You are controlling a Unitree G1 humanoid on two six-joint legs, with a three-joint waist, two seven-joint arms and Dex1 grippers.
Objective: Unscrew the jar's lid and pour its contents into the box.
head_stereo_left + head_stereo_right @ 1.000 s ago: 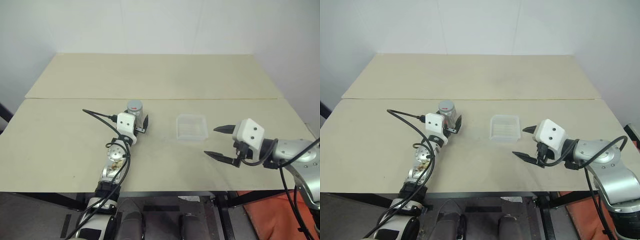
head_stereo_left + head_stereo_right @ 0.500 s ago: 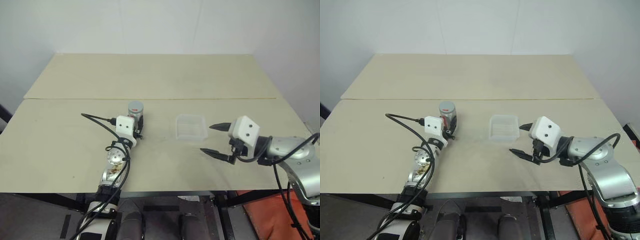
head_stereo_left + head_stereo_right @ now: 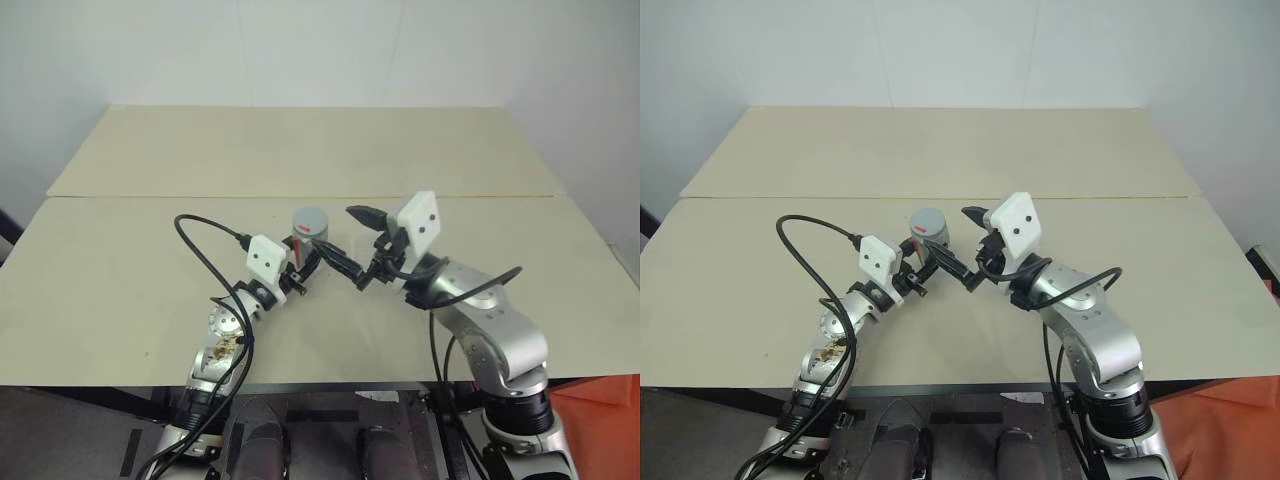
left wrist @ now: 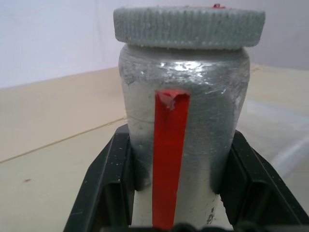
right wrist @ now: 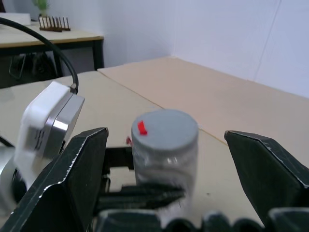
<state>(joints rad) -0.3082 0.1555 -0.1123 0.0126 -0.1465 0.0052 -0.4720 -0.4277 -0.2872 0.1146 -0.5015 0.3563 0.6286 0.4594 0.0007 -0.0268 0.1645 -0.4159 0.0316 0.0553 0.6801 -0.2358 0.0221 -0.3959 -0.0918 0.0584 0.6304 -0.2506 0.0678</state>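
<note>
– Now, the left gripper [image 4: 179, 176] fingers?
– Closed hard on the jar [image 4: 183, 121], with one black pad [image 4: 113, 179] on each flank of the body, well under the lid [image 4: 189, 26]. Holding it upright, with the red label strip toward the wrist.

– And the right gripper [image 5: 166, 174]?
– Spread wide, clasping nothing. Straddling the jar from the opposite side, with fingers [image 5: 72, 179] level with the lid but apart from it on both sides.

– Placement of the jar?
– Apparently raised between the two arms, over the near half of the table [image 3: 120, 270], roughly centred. Probably the box [image 4: 277, 133] just beyond it, as a pale clear shape; too blurred to confirm.

– Stage reached?
– Judged as just before unscrewing, with the lid seated and not yet gripped.

– Hazards?
– Several.
  - Closing off-centre on the lid: liable to shove the jar sideways within the left grip.
  - Gripping too low, on the neck instead of the ribbed rim: turning nothing.
  - Twisting against that smooth silvery wall: liable to spin the whole jar between the left pads rather than free the thread.
  - Tilting during the twist: risk of spilling the contents short of the box once loosened.

– Recommendation?
– Centre first, close on the rim only, keep the jar vertical.
</note>
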